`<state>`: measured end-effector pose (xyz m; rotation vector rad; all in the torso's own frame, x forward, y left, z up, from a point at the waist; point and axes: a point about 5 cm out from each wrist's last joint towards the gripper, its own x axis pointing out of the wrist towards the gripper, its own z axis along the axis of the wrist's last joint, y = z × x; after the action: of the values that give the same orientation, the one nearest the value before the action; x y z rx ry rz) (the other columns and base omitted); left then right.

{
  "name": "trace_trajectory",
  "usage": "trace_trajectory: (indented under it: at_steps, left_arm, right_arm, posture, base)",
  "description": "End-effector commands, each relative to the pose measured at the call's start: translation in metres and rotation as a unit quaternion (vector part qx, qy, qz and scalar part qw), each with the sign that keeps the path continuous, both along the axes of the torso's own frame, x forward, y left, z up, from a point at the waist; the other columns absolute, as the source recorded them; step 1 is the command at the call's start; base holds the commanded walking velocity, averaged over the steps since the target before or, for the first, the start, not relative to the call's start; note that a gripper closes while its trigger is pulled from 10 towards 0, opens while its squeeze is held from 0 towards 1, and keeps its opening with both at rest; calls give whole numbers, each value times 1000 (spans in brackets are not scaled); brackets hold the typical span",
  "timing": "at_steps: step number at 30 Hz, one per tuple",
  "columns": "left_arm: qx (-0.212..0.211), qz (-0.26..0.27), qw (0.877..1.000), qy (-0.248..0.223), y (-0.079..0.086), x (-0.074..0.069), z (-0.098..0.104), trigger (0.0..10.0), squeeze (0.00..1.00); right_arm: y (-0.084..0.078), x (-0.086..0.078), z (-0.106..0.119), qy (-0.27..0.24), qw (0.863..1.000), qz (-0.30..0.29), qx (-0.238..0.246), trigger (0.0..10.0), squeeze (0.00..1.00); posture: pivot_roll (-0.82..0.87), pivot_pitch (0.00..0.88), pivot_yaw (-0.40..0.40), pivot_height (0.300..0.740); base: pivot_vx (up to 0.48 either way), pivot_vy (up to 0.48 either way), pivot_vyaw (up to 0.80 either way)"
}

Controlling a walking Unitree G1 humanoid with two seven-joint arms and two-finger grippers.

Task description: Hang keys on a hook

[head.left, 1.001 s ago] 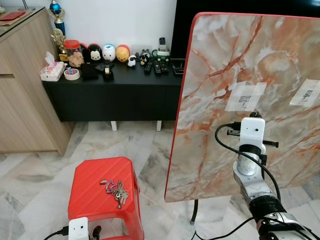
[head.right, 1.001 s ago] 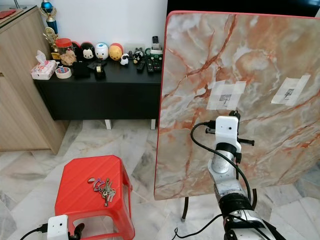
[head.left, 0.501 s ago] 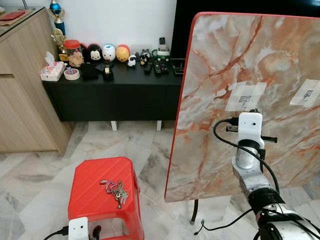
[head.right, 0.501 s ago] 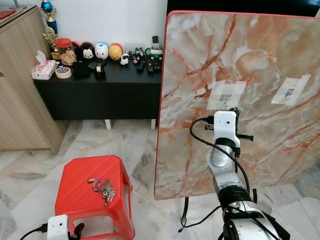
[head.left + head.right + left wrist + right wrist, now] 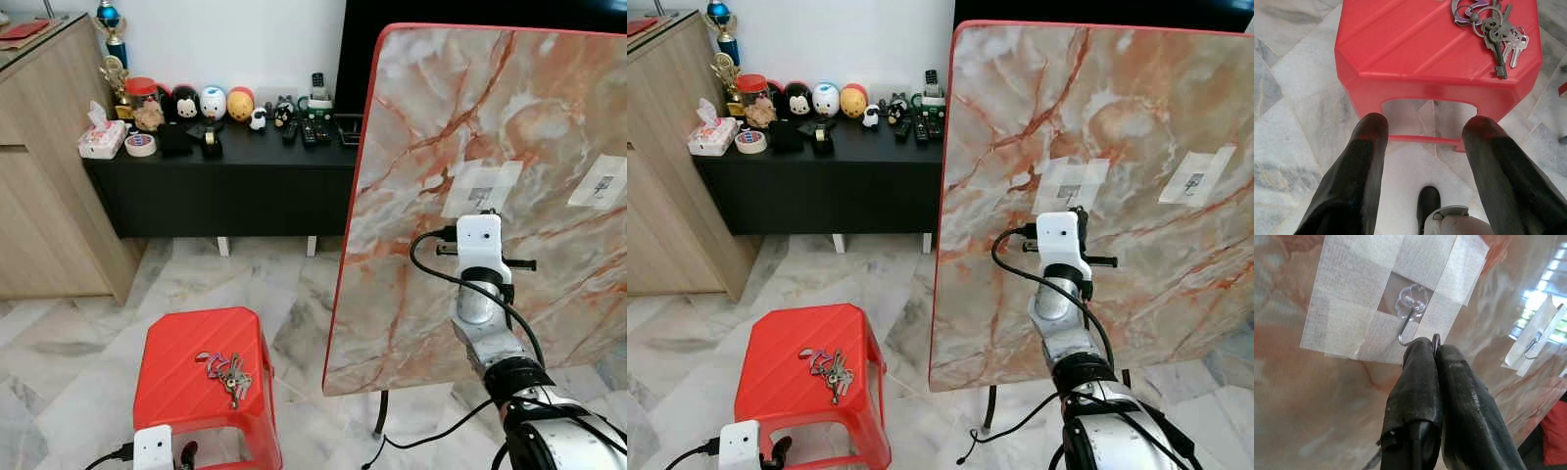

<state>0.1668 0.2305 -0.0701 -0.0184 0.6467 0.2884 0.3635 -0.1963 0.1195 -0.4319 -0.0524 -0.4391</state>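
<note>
Marble-pattern board (image 5: 509, 147) with a red edge is standing upright, taking up the right half of the head frames. Two clear hooks are taped to it with white tape: nearer hook (image 5: 1411, 318) centre-right of the board, second hook (image 5: 1192, 182) at the far right edge.

Right gripper (image 5: 1434, 346) is sitting raised at the board, right under the nearer hook. Fingers are pressed together, pinching a thin metal ring (image 5: 1436, 340) at the tips; the ring is sitting just beside the hook's curved end, and I can't tell if it is touching. What is hanging off the ring is hidden behind the fingers.

Red plastic stool (image 5: 186, 377) is sitting in the lower left of the head frames on the marble floor (image 5: 59, 343). A key bunch (image 5: 227, 368) is lying on its top, toward the right side, untouched.

Left gripper (image 5: 1425, 147) is hanging low at the bottom left, in front of the stool, fingers spread apart and holding nothing.

Black cabinet (image 5: 225, 186) is running along the back wall, upper left, with figurines, remotes and a tissue box (image 5: 102, 139) on it. Wooden unit (image 5: 44, 166) is at the left edge.
</note>
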Motion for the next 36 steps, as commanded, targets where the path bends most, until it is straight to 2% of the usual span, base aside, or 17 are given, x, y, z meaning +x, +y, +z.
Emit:
trace_trajectory:
  at_steps: [1,14,22,25,36]
  left_arm:
    - [-2,4,1000,7,0,0,-1,10000,0]
    - [-1,6,1000,1,0,2,0,10000,0]
    - [0,9,1000,1,1,1,0,10000,0]
    - [0,8,1000,-1,1,2,1,10000,0]
    - [0,8,1000,1,1,1,0,10000,0]
  right_arm:
    - [-5,5,9,-6,1000,-7,1,10000,0]
    - [-4,9,13,-1,1000,6,-9,10000,0]
    - [3,11,13,9,999,30,-29,10000,0]
    - [9,12,13,12,997,46,-52,10000,0]
    - [7,11,10,24,997,40,-57,10000,0]
  posture:
    - [69,0,-89,728]
    - [75,0,-94,728]
    - [78,0,-94,728]
    - [79,0,-94,728]
    - [79,0,-94,728]
  base:
    - [0,0,0]
    - [0,0,0]
    - [0,0,0]
    - [0,0,0]
    - [0,0,0]
